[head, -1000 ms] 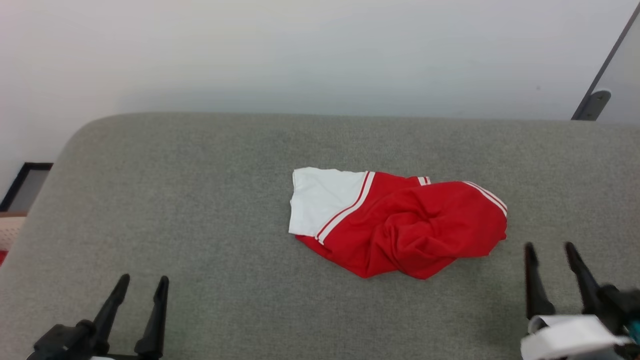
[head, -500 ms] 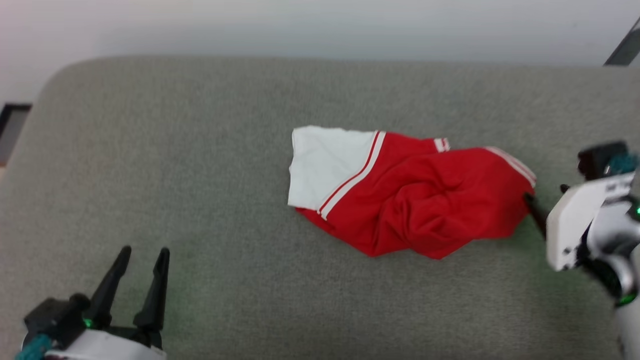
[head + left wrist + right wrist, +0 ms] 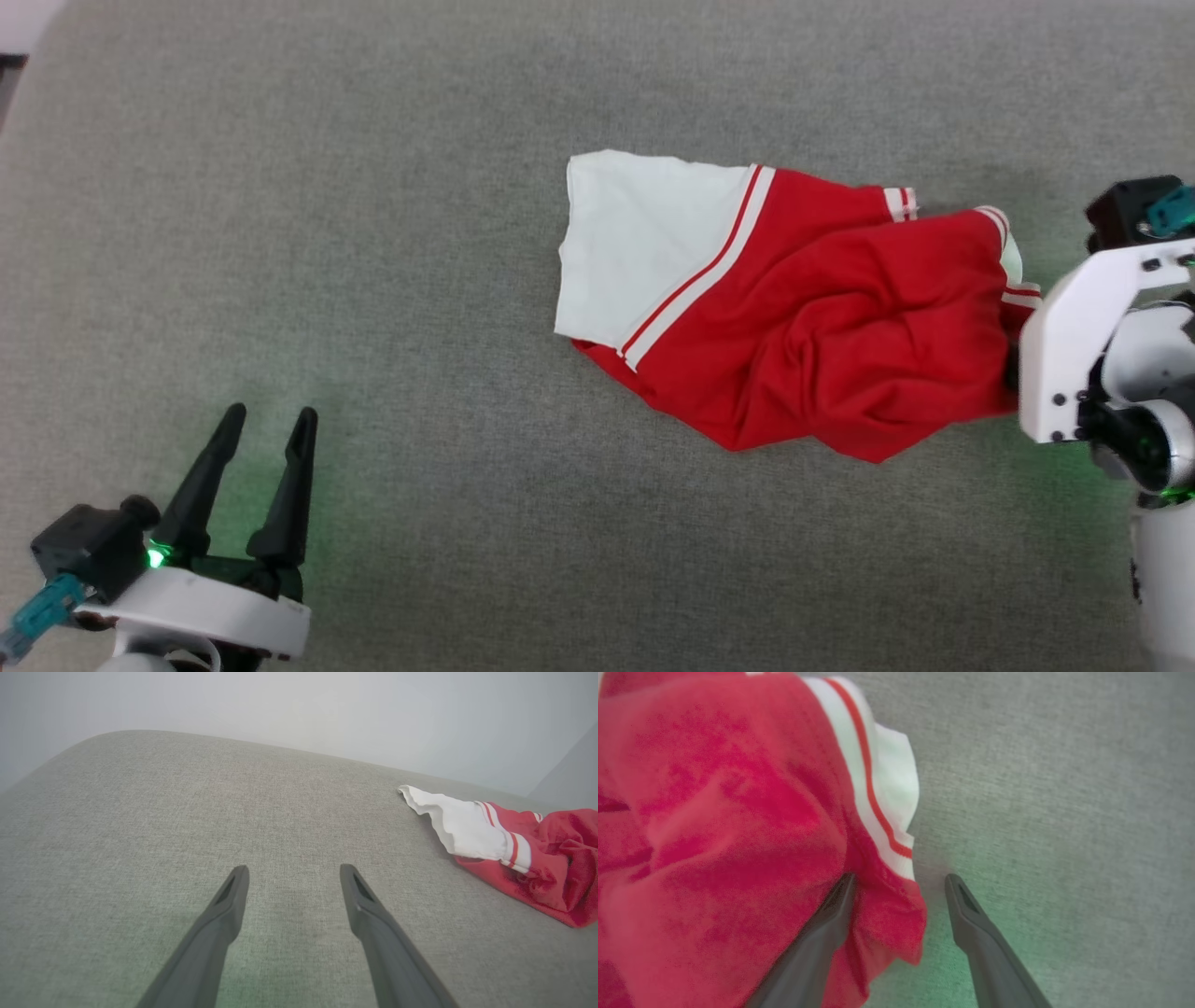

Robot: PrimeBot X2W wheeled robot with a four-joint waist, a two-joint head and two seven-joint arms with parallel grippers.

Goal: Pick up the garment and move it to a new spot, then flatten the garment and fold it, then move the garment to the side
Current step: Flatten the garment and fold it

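The garment (image 3: 794, 317) lies crumpled on the grey surface, red with a white sleeve at its left and red-and-white striped trim. My right gripper (image 3: 900, 881) is open at its right edge: one finger presses into the red folds, the other stands over bare fabric, and a flap of the garment's (image 3: 738, 812) edge hangs between them. In the head view that arm's white wrist covers the fingers. My left gripper (image 3: 266, 422) is open and empty at the lower left, far from the garment (image 3: 514, 849).
The grey upholstered surface (image 3: 373, 233) spreads wide around the garment, and its rounded far edge (image 3: 187, 737) meets a pale wall. A dark strip (image 3: 9, 75) shows at the upper left corner.
The head camera has tilted down, so the wall has left the picture. My right gripper has swung in from the lower right to the garment's right edge and pushed it in a little. The left gripper has moved lower.
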